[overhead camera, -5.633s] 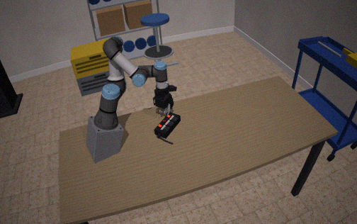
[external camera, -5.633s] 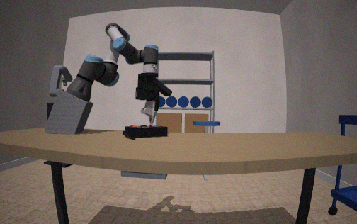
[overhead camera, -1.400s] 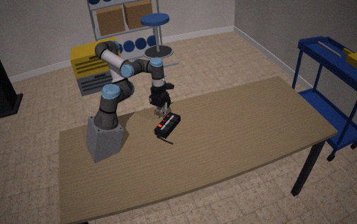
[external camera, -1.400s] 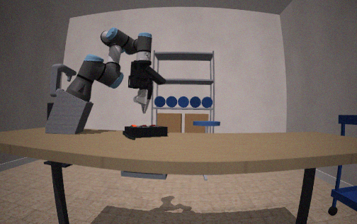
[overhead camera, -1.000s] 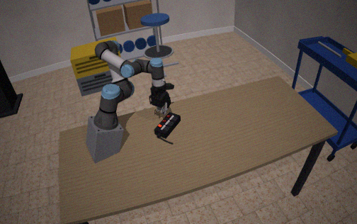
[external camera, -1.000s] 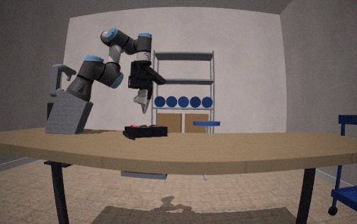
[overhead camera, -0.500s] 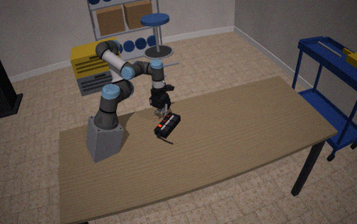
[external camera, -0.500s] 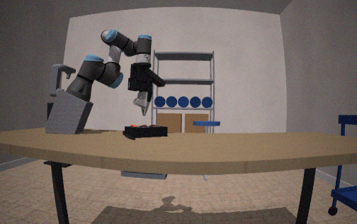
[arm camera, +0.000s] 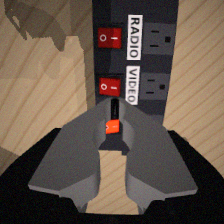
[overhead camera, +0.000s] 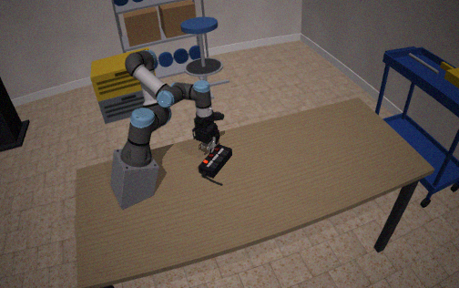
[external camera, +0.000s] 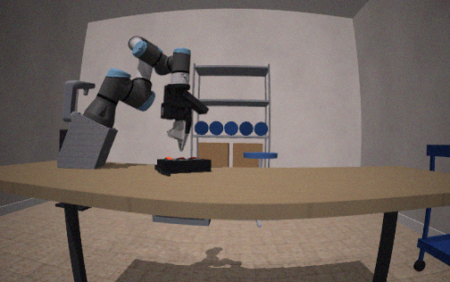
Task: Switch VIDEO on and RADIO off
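A black power strip (overhead camera: 215, 160) lies flat on the wooden table, right way up, with its red rocker switches on top. It also shows in the side view (external camera: 183, 165). In the wrist view the RADIO switch (arm camera: 109, 38) and the VIDEO switch (arm camera: 109, 86) are both red, beside their white labels and outlets. A third switch (arm camera: 112, 127) shows brighter orange-red between my fingertips, partly hidden. My gripper (arm camera: 115, 100) (external camera: 181, 144) (overhead camera: 209, 147) is shut and empty. It hangs a short way above the strip, over the strip's end near the third switch.
The arm's grey base (overhead camera: 134, 179) stands on the table left of the strip. A short black cable stub (overhead camera: 213, 181) leaves the strip's near end. A blue cart (overhead camera: 428, 109) stands off the table's right end. Shelves, a stool and a yellow cabinet stand behind.
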### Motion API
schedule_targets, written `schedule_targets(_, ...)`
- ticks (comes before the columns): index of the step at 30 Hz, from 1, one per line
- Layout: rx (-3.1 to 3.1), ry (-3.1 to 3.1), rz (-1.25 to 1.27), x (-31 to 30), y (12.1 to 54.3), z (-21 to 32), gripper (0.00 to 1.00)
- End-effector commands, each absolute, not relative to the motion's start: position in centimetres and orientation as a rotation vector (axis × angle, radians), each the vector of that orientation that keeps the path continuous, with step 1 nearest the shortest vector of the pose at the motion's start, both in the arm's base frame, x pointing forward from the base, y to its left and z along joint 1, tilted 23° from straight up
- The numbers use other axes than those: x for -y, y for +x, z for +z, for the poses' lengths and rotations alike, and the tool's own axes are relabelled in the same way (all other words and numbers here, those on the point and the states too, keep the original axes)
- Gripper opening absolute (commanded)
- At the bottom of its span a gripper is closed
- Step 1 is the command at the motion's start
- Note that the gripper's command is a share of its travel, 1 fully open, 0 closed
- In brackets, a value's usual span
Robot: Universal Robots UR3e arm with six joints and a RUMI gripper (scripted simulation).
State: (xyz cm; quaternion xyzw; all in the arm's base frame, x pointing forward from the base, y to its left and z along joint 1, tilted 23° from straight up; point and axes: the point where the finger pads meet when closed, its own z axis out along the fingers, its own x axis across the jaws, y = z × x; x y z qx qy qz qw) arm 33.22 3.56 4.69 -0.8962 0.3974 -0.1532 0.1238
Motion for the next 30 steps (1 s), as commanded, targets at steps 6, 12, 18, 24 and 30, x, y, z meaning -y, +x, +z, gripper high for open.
schedule_targets(6,-1.16,-2.615,-0.45,-3.6,33.7,3.8,0.0)
schedule_targets(12,-1.16,-2.615,-0.45,-3.6,33.8,3.5,0.0)
schedule_targets(18,-1.16,-2.615,-0.45,-3.6,33.8,3.4,0.0)
schedule_targets(24,-1.16,-2.615,-0.45,-3.6,33.9,3.3,0.0)
schedule_targets(30,-1.16,-2.615,-0.45,-3.6,33.9,3.3,0.0)
